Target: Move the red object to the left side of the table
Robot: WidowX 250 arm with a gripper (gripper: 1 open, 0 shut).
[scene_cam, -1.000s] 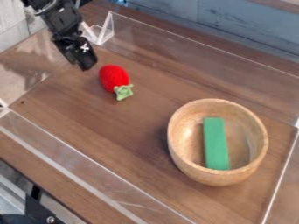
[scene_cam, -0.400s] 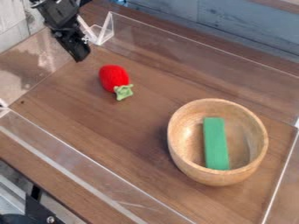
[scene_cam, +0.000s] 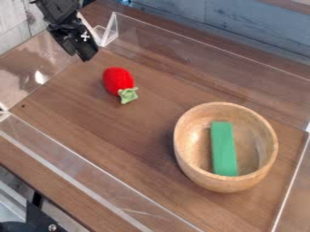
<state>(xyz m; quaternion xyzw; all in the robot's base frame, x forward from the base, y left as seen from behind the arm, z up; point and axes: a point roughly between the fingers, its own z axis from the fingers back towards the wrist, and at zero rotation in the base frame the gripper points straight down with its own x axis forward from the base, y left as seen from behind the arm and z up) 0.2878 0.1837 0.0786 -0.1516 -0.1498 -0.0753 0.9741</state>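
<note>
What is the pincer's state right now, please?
Pincer: open, holding nothing; the red object lies apart from it on the table.

The table point(scene_cam: 109, 136) was dark brown wood-grain. The red object point(scene_cam: 118, 81) was bright red with a green top. A pale wooden bowl point(scene_cam: 194, 156) held a green block point(scene_cam: 223, 148).

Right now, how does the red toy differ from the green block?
The red toy is rounded, strawberry-shaped with a green leafy end; the green block is a flat, straight-edged rectangle. The toy lies on the bare table; the block rests inside the wooden bowl. The toy looks shorter than the block. Neither is being held.
</note>
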